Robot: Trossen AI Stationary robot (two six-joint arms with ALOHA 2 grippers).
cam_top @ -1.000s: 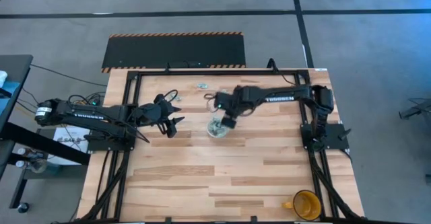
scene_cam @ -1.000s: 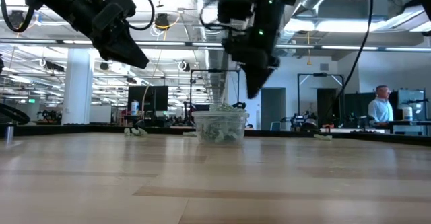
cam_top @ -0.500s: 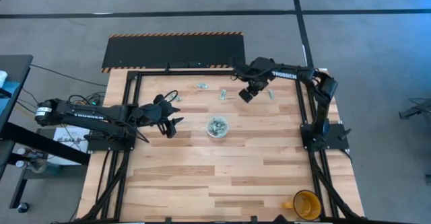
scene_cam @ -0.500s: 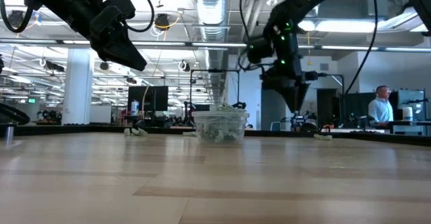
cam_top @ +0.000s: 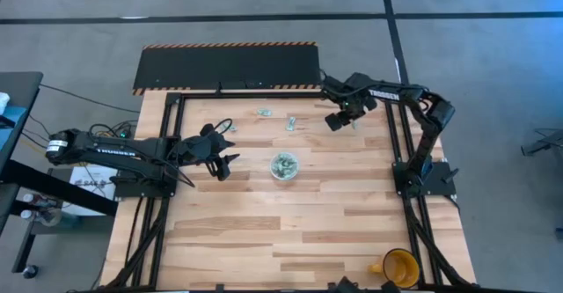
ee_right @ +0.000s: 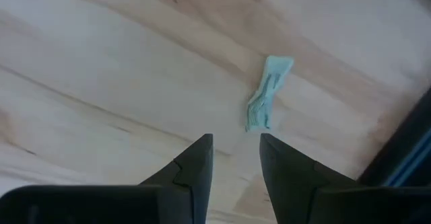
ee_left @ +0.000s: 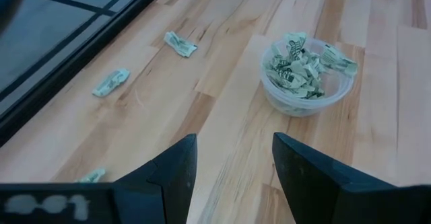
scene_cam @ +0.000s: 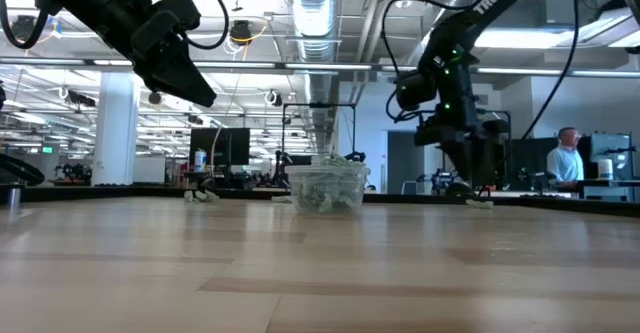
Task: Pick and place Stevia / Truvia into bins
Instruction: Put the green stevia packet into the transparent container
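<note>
Right tool (cam_top: 337,121) poised low over 1 Stevia sachet (ee_right: 267,93) near the bench (cam_top: 264,231) edge at about 2 o'clock from the cup (cam_top: 283,165), fingers parted and empty. Left tool (cam_top: 224,161) idle at 9 o'clock of the cup, fingers apart, nothing held. Sachet likely featherweight, thin, crumpled, limp paper; best pinched across the narrow middle, where raised creases give purchase. Right wrist view: twist and folds of that sachet, lost from overhead. Left wrist view: cup heaped with sachets, 3 strays (ee_left: 180,44) beyond. High view: overall layout and the mug (cam_top: 400,267) at 5 o'clock.
</note>
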